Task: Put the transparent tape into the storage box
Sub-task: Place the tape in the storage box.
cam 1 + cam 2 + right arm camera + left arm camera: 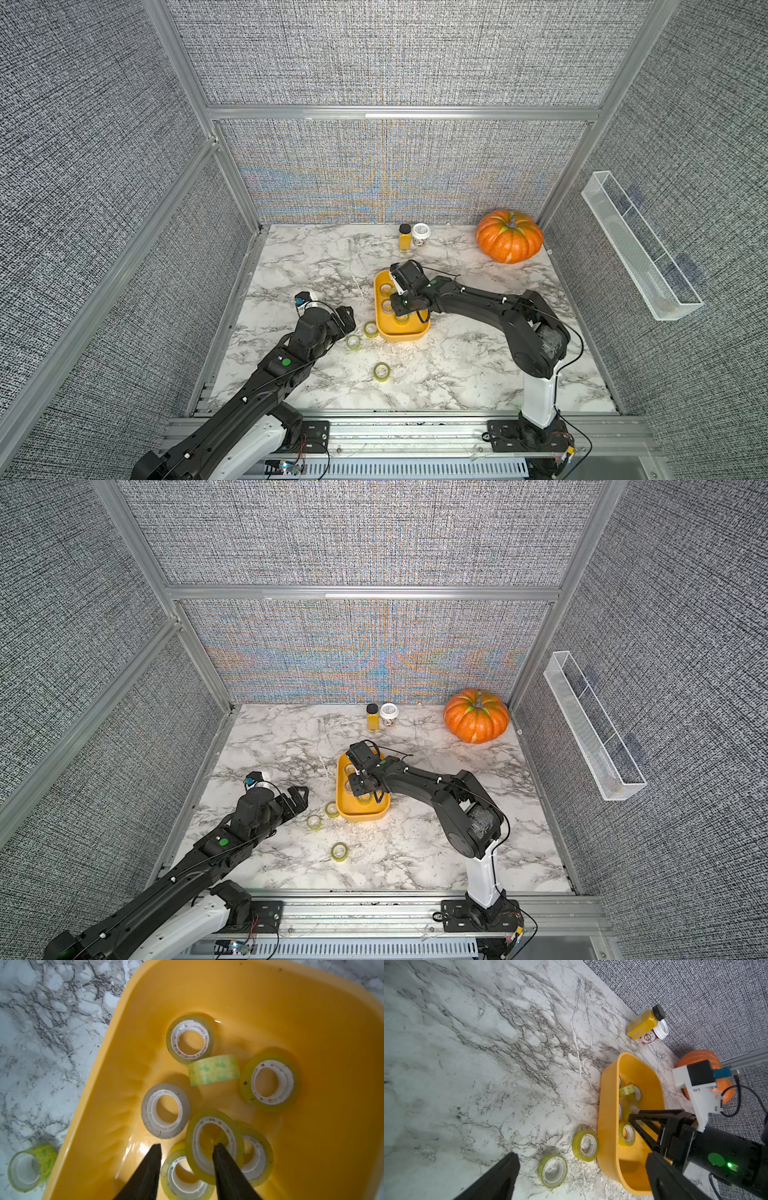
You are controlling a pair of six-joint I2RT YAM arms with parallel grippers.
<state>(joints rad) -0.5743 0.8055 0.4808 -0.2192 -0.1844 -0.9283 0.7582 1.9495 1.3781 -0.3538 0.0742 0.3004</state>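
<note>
Right tool (187, 1145) parted over the storage box (291, 1012).
One finger (224, 1163) inside a tilted tape roll (194, 1151); left tool (582, 1155) spread.

Marble table (316, 266) bears tub (401, 335), three tape rolls (381, 371) (353, 341) (370, 329), jars (404, 239) (421, 235), pumpkin (509, 237).
</note>
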